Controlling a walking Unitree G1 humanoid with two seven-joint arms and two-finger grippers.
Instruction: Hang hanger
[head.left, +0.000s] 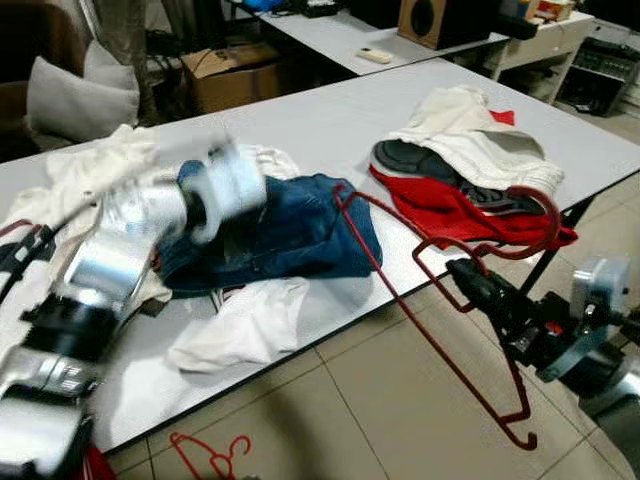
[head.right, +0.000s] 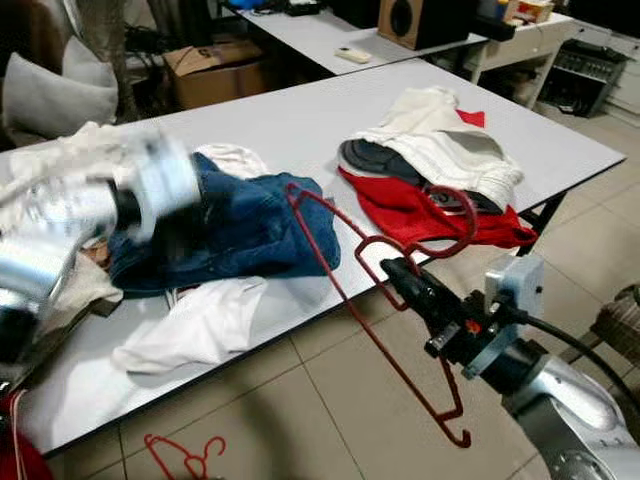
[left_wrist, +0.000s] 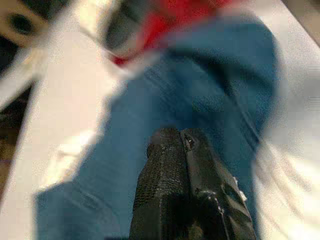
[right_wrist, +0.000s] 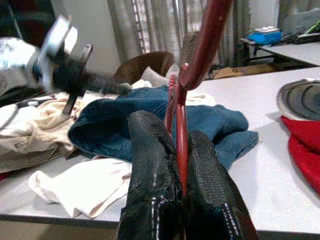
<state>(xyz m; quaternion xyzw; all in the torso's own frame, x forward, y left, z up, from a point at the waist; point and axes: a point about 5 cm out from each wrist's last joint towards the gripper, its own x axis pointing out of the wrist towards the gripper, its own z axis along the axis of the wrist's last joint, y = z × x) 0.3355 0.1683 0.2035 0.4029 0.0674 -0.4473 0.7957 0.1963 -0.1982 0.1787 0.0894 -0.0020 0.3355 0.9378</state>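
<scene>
Red hanger (head.left: 440, 320) clamped in right claw (head.left: 462, 275), blue jeans (head.left: 290, 235) beside

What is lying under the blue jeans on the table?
A white cloth sticks out from beneath the blue jeans at the table edge. How far it reaches underneath, or what else lies there, is hidden.
</scene>
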